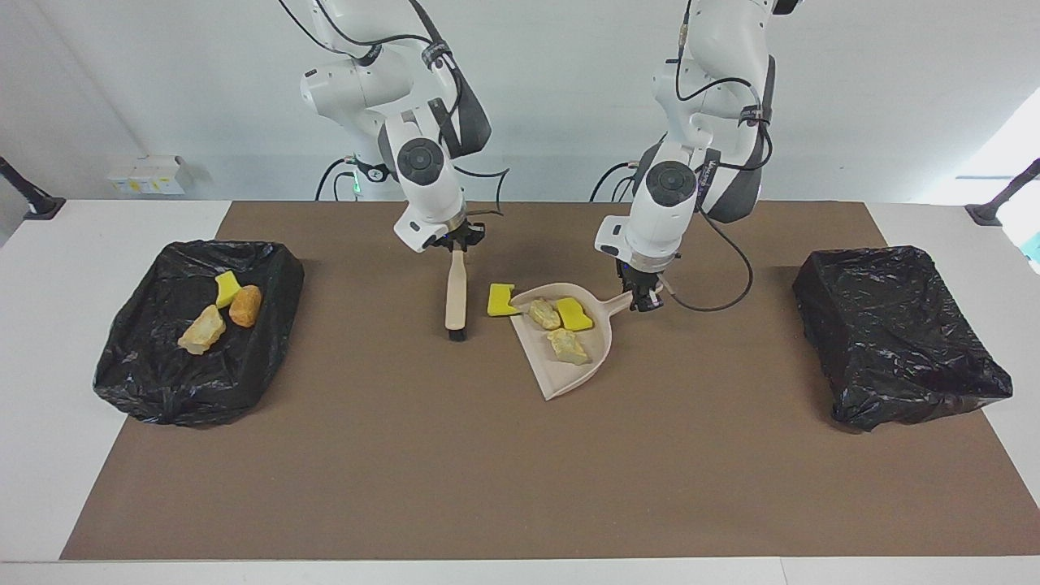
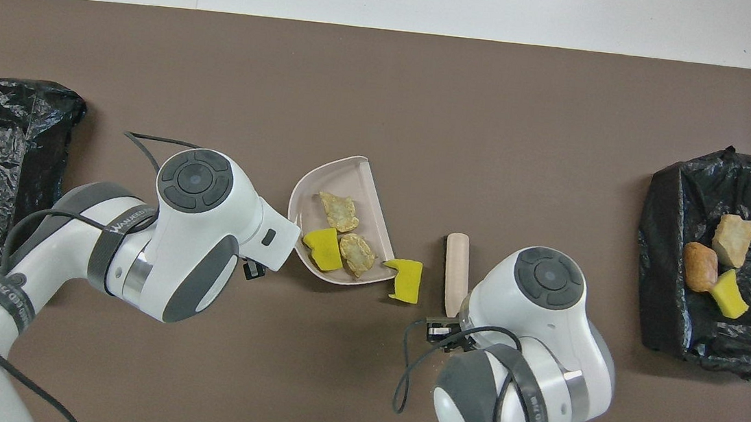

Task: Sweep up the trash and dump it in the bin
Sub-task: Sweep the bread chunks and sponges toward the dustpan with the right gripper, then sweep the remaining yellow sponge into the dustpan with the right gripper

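My right gripper is shut on the handle of a beige brush, bristles down at the mat; the brush also shows in the overhead view. My left gripper is shut on the handle of the beige dustpan, which rests on the mat. In the pan lie two pale tan chunks and a yellow sponge piece. A green-and-yellow sponge lies on the mat at the pan's open edge, between pan and brush, clear of the brush.
A black-bagged bin at the right arm's end holds a yellow piece, an orange-brown lump and a tan chunk. A second black-bagged bin stands at the left arm's end.
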Available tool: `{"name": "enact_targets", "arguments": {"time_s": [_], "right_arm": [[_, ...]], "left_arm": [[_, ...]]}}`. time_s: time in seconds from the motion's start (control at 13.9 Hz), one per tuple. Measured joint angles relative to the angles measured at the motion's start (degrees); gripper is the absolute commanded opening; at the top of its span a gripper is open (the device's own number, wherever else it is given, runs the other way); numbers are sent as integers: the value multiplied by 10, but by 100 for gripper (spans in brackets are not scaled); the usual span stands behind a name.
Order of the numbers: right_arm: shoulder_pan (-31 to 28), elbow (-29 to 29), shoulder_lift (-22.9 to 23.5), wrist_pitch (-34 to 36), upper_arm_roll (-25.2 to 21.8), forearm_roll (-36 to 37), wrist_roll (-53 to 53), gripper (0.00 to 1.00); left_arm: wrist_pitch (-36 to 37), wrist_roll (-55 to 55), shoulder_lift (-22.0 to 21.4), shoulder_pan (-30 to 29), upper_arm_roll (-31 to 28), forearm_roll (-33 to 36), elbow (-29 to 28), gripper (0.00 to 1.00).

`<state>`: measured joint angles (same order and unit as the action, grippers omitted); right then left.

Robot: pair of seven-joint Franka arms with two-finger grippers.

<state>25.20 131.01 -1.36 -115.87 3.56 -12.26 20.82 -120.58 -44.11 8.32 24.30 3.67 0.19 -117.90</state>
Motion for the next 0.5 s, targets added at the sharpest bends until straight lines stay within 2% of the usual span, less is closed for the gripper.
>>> {"name": "enact_targets", "arguments": {"time_s": [0.29, 0.5], "right_arm": [[48, -4, 1, -45, 4, -81, 1, 0], [68, -36, 9, -49, 5, -120, 1, 0]], "left_arm": [[0, 2, -2, 0, -1, 0, -2, 0], [0, 2, -2, 0, -2, 0, -2, 0]]}}
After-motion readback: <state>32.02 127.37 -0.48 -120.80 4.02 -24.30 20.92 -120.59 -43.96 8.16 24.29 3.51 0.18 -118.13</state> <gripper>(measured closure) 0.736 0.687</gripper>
